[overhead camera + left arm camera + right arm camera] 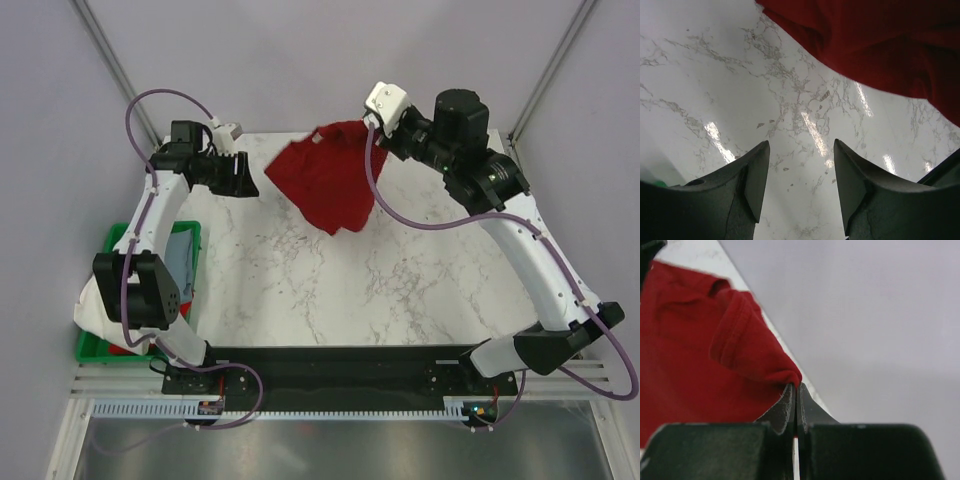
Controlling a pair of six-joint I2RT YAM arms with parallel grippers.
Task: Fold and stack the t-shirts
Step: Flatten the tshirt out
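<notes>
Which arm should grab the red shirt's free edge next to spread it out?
Left. The left gripper is open and empty, right beside the red t-shirt. The right gripper is shut on the shirt's hem, so it is already busy.

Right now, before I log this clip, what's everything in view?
red t-shirt: one, dark red, hanging over the table's far middle
white cloth: one, white, draped over the bin's near-left rim
grey-blue cloth: one, grey-blue, inside the bin
green bin: one, green, at the table's left edge
table: one, white marble
cables: two, purple, one along each arm
left gripper: black fingers, open, empty, left of the shirt
right gripper: black fingers, shut on the shirt's edge
</notes>
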